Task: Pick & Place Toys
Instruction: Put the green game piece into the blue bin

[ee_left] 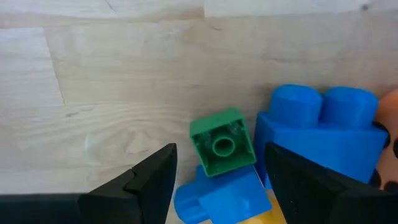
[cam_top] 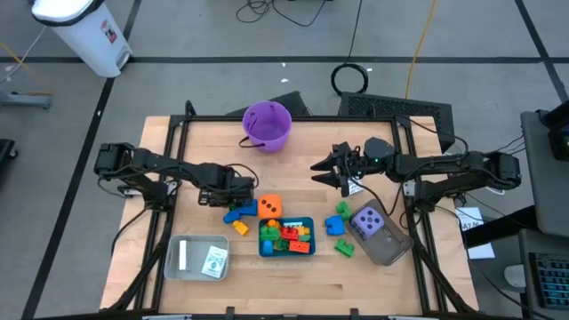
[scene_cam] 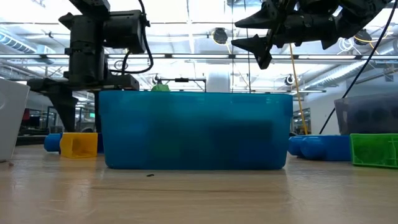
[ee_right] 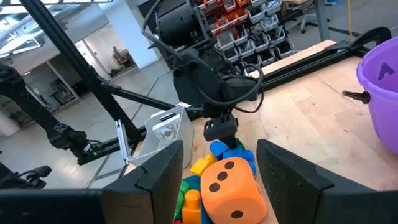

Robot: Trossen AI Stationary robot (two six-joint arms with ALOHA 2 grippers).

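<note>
Left gripper [ee_left: 214,180] sat low over the loose bricks beside the teal tray [cam_top: 286,251], jaws apart and empty, straddling a green brick [ee_left: 222,142]. Pick step; next likely descend and close. Right gripper [cam_top: 331,168] hovered raised mid-table, open, empty.

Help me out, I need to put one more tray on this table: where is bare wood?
Bare wood lies along the near edge in front of the grey tray and teal tray, and left of the purple bucket. The middle is crowded: bricks around the orange die, left gripper low over them.
</note>
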